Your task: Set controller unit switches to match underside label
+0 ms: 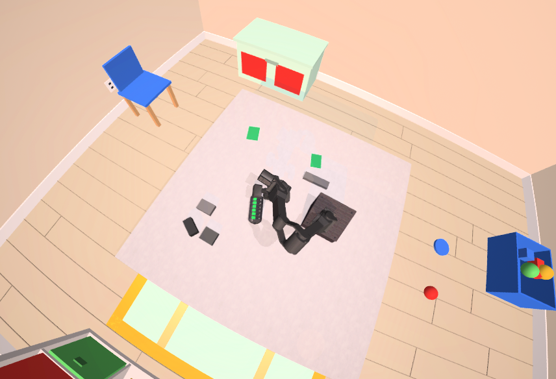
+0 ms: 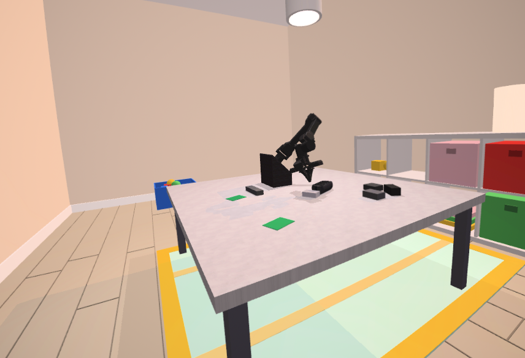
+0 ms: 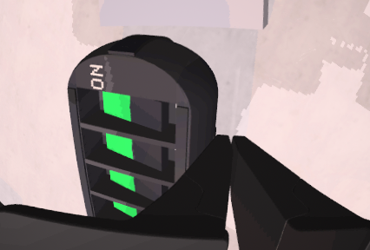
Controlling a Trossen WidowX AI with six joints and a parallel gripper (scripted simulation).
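The dark grey controller unit (image 1: 254,220) (image 2: 322,186) (image 3: 148,69) sits on its base on the bench (image 1: 314,289) (image 2: 347,218), switches up. In the wrist view "ON" is printed near its rounded end, and several switches show green ends (image 3: 117,106) on the left side, dark ends on the right. Which ends are pressed down I cannot tell surely. The lower switches are partly hidden by my gripper, and the underside label is hidden. My gripper (image 1: 264,194) (image 2: 310,180) (image 3: 228,148) is shut and empty. Its tips are beside the unit's right side in the wrist view, above bench height.
A pale flat module (image 1: 251,179) (image 2: 310,193) (image 3: 182,3) lies just beyond the unit's "ON" end. Three dark blocks (image 1: 206,206) (image 1: 190,226) (image 1: 209,235) lie left in the top view. A long grey bar (image 1: 315,180) (image 2: 254,190) and two green cards (image 1: 252,133) (image 1: 315,161) lie elsewhere.
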